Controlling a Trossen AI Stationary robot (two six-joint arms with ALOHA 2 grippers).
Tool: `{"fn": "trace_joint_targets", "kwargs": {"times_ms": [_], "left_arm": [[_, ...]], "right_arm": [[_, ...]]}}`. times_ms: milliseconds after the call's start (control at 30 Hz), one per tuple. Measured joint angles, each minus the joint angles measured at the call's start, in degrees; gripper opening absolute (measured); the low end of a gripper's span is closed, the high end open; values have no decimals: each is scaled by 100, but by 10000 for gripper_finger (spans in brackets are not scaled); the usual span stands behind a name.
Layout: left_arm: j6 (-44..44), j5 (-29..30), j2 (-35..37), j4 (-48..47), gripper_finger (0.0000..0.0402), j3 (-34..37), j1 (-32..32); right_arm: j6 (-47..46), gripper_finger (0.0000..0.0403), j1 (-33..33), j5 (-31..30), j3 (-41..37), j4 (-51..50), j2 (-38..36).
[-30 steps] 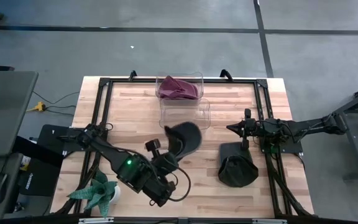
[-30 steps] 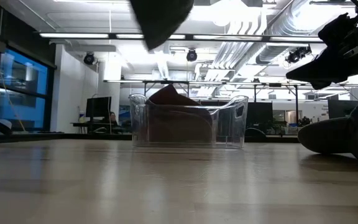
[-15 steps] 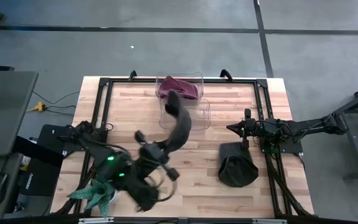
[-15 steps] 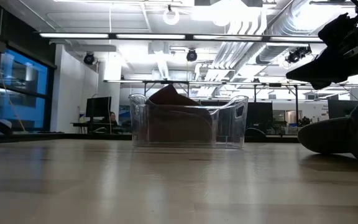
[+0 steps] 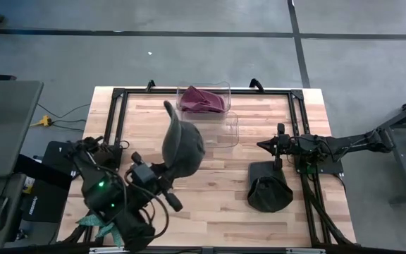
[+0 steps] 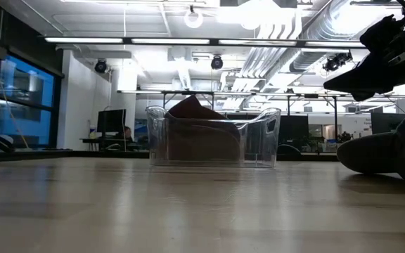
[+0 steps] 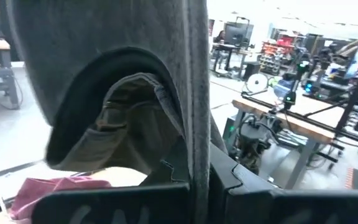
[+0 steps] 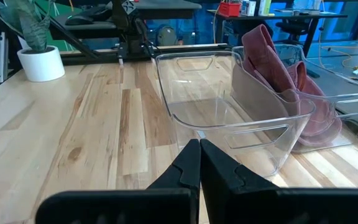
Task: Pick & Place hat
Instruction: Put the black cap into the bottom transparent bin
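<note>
above the table, grey hat (image 5: 182, 144) hangs brim-up.

Wooden table (image 5: 146, 120) with two clear bins (image 5: 210, 127), dark hat (image 5: 268, 187), potted plant (image 5: 109, 217)

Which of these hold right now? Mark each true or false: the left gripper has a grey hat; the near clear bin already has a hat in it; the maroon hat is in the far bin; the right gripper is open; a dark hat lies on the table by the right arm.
1. The left gripper is shut on the grey hat, lifted off the table: true.
2. The near clear bin already holds a hat: false, it is empty.
3. The maroon hat sits in the far bin: true.
4. The right gripper is open: false, its fingers are shut and hold nothing.
5. A dark hat lies on the table near the right arm: true.
</note>
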State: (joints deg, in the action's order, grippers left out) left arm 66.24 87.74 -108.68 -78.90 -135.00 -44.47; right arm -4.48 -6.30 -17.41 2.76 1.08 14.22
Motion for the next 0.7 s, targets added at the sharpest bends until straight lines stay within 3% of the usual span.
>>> {"fn": "trace_joint_targets", "kwargs": {"times_ms": [133,400,700], "left_arm": [[-347,-381,-2,-295,0,0,86],[-2163,-2600,-7,-402,0,116,860],[-3809,-4090,-11,-388,0,887,1716]], "right_arm": [[1,0,-1,-2,0,0,0],[-1,0,1,0,0,0,0],[-1,0,1,0,0,0,0]]}}
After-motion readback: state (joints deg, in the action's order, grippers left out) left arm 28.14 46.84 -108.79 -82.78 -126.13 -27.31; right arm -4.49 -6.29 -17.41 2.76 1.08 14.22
